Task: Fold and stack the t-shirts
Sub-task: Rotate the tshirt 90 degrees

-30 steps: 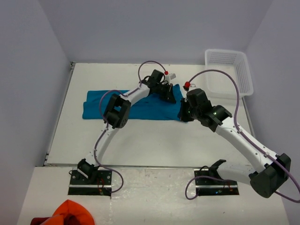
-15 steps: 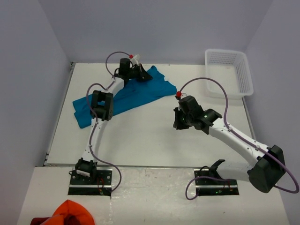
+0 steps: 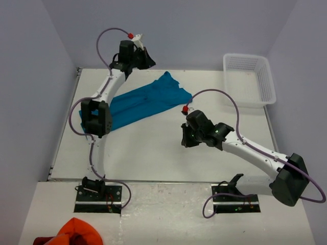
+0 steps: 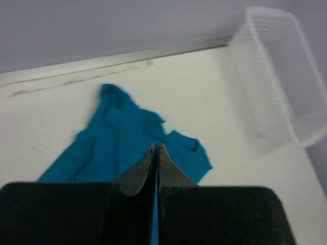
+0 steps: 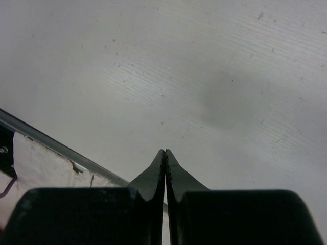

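T-shirt [image 3: 145, 102] – teal, rumpled, lies slantwise on the counter [image 3: 153, 148], below & ahead of the raised left claw [image 4: 156, 149], not touching it. That claw's fingers are pressed together, empty. Right claw [image 5: 164, 153] is likewise pinched together w/ nothing in it – shirt beyond it, white basket [image 3: 250, 76] to its far right.

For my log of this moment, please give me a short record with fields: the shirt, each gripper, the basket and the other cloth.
t-shirt: teal, lying rumpled on the table, not neatly folded
left gripper: raised high near the far wall, jaws shut, holding nothing
right gripper: low over bare table, jaws shut, holding nothing
basket: white, at the far right corner, looks empty
orange cloth: bunched, near left, in front of the arm bases
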You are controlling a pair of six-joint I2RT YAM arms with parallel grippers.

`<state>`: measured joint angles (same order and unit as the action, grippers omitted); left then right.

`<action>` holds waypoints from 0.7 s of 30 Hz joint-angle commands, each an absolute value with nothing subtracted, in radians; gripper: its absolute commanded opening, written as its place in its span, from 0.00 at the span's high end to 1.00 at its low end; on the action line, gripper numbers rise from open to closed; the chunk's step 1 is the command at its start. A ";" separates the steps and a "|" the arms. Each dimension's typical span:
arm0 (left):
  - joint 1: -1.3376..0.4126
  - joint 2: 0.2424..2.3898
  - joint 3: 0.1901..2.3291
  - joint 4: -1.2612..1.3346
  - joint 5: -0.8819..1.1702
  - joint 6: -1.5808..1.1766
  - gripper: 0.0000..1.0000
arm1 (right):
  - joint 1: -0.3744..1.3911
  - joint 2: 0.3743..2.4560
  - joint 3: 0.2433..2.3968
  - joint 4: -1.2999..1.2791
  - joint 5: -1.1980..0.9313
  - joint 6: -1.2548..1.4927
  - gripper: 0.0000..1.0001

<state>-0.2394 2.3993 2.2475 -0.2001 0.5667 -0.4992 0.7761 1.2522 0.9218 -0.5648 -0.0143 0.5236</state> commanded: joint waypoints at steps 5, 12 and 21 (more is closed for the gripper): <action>-0.221 1.973 1.798 -0.672 -0.547 -0.301 1.00 | 0.784 1.154 1.003 -0.612 0.034 0.519 1.00; -0.181 1.896 1.613 -0.791 -0.558 -0.538 1.00 | 0.790 1.079 0.982 -0.617 0.006 0.502 1.00; -0.181 1.839 1.373 -0.761 -0.502 -0.638 1.00 | 0.792 1.020 0.916 -0.597 -0.026 0.489 1.00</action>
<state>-0.1780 1.9049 1.4456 -0.7837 -0.5125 -0.5682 0.7856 1.0424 0.9295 -0.6128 0.0006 0.5064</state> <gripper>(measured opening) 0.002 0.003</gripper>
